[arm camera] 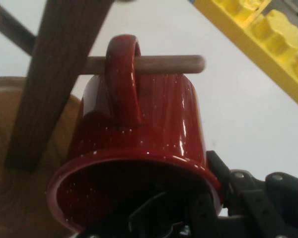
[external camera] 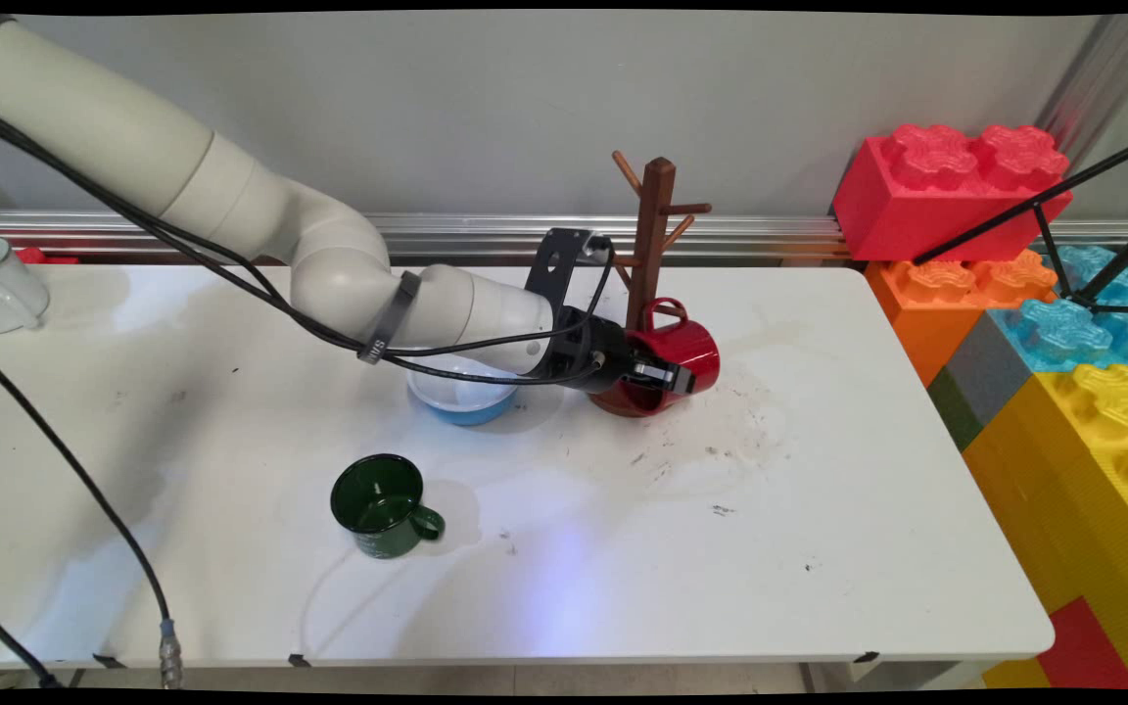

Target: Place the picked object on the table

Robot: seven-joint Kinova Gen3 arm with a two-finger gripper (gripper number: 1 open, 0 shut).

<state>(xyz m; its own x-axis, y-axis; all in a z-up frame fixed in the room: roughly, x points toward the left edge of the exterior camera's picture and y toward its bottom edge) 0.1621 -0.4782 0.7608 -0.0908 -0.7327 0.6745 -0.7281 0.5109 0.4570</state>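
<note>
A: At the far left edge of the counter point(external camera: 819, 548): white cup point(external camera: 1, 284). Toward the front edge, left of centre: green mug point(external camera: 383, 504), upright. Behind that, blue-and-white bowl point(external camera: 461, 399), partly under the arm.

B: And the end effector point(external camera: 667, 377)?

A: Just right of the bowl, clamped on the rim wall of the red mug point(external camera: 686, 352), one finger inside, one outside. Tilted, mouth toward the hand, against the wooden mug tree point(external camera: 657, 225) near the back edge. Handle point(arm camera: 123, 79) looped over a peg point(arm camera: 188, 64).

B: Handling?

A: Probably enamelled metal: light, stiff, glossy, so likely slippery. Apt to chip rather than shatter. Best taken at the rim wall, with the handle busy on the peg.

B: Further right?

A: Big toy blocks point(external camera: 946, 186), beyond the right edge.
</note>
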